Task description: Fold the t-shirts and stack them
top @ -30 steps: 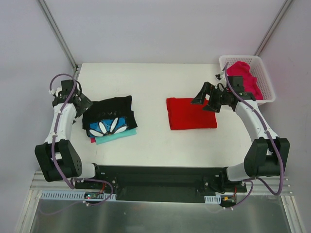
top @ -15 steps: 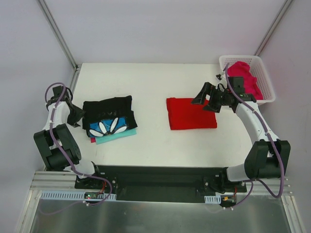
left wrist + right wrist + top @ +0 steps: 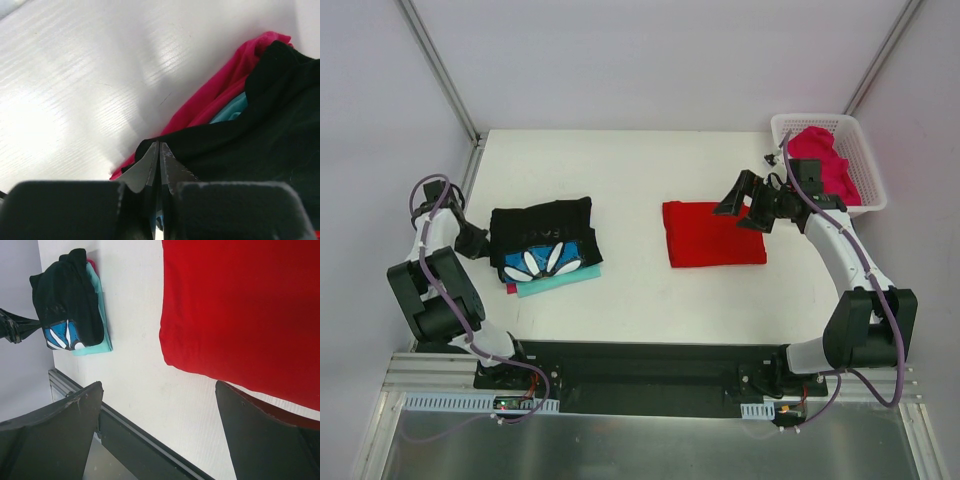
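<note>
A black t-shirt with a blue-and-white flower print (image 3: 545,240) lies folded on top of a stack at the left, over a teal cloth (image 3: 555,282) and a magenta layer (image 3: 220,95). My left gripper (image 3: 478,240) is shut, and its tips (image 3: 159,146) meet at the black shirt's left edge; no cloth shows between them. The folded red t-shirt (image 3: 712,233) lies flat at centre right. My right gripper (image 3: 745,208) hangs open over its far right corner, holding nothing. A crumpled magenta-pink t-shirt (image 3: 820,160) fills the basket.
The white lattice basket (image 3: 868,190) stands at the table's back right corner. A small dark item (image 3: 770,157) lies just left of it. The black base rail (image 3: 150,440) runs along the table's near edge. Grey walls close in on both sides.
My left gripper has shut, and the left arm has drawn back leftward and down to the stack's left edge. The right arm and all shirts have stayed put.
</note>
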`<state>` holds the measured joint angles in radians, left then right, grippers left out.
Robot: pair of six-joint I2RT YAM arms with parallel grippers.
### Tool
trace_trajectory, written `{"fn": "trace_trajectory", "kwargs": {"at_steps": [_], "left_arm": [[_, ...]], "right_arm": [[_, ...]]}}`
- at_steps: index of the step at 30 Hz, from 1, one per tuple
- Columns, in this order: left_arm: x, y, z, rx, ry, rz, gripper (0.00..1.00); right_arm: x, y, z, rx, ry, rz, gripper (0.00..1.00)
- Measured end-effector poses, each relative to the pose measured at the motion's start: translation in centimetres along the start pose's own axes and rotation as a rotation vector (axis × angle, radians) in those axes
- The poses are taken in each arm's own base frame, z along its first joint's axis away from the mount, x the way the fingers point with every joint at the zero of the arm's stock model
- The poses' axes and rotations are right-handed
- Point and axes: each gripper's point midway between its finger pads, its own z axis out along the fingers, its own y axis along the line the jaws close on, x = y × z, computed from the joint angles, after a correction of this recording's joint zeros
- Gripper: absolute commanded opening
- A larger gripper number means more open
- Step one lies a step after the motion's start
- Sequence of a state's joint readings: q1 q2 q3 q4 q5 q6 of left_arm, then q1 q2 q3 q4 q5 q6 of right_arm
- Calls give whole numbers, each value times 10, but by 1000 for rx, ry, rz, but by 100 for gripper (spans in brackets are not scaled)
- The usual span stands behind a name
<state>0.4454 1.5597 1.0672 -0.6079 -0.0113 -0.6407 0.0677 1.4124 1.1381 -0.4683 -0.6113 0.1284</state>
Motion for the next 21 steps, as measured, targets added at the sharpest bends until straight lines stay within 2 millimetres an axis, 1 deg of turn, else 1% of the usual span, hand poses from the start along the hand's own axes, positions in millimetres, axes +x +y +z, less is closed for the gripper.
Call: {"fn": "trace_trajectory", "kwargs": {"at_steps": [2, 6, 9, 14, 21], "left_arm": [[-4, 2, -2, 2, -10, -11, 0], [-19, 7, -5, -5, -42, -41, 0], [-30, 4, -4, -6, -54, -53, 0], [-44, -8, 14, 8, -47, -55, 0], [-47, -21, 34, 39, -23, -58, 0]], "right_arm": [[0, 0, 0, -4, 1, 2, 99], [0, 1, 1, -8, -1, 4, 99], [0, 1, 1, -8, -2, 6, 99], [0, 1, 1, -8, -1, 5, 99], [1, 0, 1, -7, 1, 3, 99]]}}
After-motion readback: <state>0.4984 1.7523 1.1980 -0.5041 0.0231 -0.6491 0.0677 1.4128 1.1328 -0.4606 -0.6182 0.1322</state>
